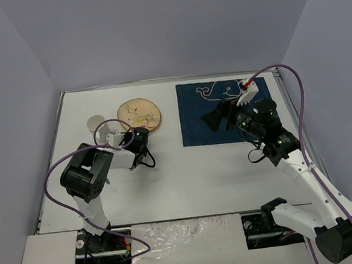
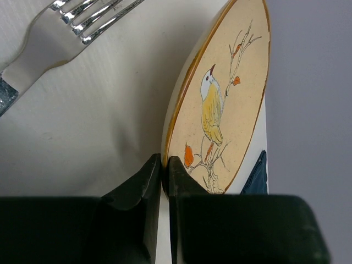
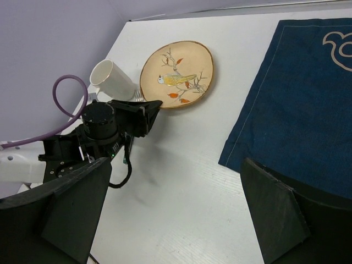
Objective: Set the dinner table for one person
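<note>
A cream plate [image 1: 139, 114] with a painted bird lies on the white dinner table [image 1: 186, 174], left of centre. My left gripper [image 1: 139, 132] is shut on the plate's near rim. In the left wrist view the two dark jaws pinch the plate [image 2: 220, 93] edge at my left gripper [image 2: 165, 168]. My right gripper [image 1: 218, 116] hovers open over the navy whale placemat [image 1: 194, 127] at the right. Through its wide-apart fingers [image 3: 280, 214] I see bare table, the plate [image 3: 177, 74] and the left gripper [image 3: 149, 111].
A white cup [image 1: 96, 123] stands left of the plate, close to the left arm; the cup [image 3: 113, 81] leans in the right wrist view. A metal fork [image 2: 71, 27] lies on the table beside the plate. Purple cables loop over both arms.
</note>
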{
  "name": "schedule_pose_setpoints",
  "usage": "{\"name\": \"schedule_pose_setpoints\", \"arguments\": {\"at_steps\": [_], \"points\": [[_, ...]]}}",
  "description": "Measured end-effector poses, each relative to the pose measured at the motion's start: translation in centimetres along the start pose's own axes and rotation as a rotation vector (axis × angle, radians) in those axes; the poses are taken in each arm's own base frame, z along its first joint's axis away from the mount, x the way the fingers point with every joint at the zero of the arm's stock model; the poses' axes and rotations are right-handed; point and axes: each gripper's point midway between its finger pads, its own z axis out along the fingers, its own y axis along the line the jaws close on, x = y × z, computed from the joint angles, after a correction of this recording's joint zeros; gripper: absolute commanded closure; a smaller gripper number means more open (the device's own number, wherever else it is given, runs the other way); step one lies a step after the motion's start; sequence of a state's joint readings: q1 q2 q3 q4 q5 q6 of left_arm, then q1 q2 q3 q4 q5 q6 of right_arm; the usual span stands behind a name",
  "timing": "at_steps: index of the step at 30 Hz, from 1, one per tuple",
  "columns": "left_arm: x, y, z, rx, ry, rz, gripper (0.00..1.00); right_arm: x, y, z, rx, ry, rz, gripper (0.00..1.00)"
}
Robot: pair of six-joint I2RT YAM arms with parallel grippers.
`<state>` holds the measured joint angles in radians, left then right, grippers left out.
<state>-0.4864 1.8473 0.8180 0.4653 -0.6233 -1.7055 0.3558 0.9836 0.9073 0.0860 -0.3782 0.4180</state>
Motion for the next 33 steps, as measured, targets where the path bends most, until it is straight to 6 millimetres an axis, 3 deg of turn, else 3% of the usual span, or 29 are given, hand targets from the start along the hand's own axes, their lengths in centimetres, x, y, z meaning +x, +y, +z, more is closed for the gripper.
{"name": "schedule_pose_setpoints", "arguments": {"at_steps": [4,11,19,23,33], "points": [[-0.4,0.5,-1.8,0.004,0.03,0.042,1.0,0.0,0.4,-0.1,-0.011,-0.001,-0.01,0.0],[-1.5,-0.7,-6.4,0.058,0.107,0.201,1.0,-0.2,1.5,-0.9,-0.04,-0.012,-0.044,0.0],[-0.8,-3.6,-9.5,0.178,0.234,0.278,1.0,-0.2,2.1,-1.7,-0.054,-0.017,-0.053,0.0],[1.8,-5.5,-9.9,0.228,0.35,0.317,1.0,-0.6,2.2,-1.9,-0.048,-0.022,-0.058,0.0],[12.9,-12.2,-9.7,0.396,0.703,0.318,1.0,-3.3,2.7,-2.5,-0.024,-0.083,-0.089,0.0]]}}
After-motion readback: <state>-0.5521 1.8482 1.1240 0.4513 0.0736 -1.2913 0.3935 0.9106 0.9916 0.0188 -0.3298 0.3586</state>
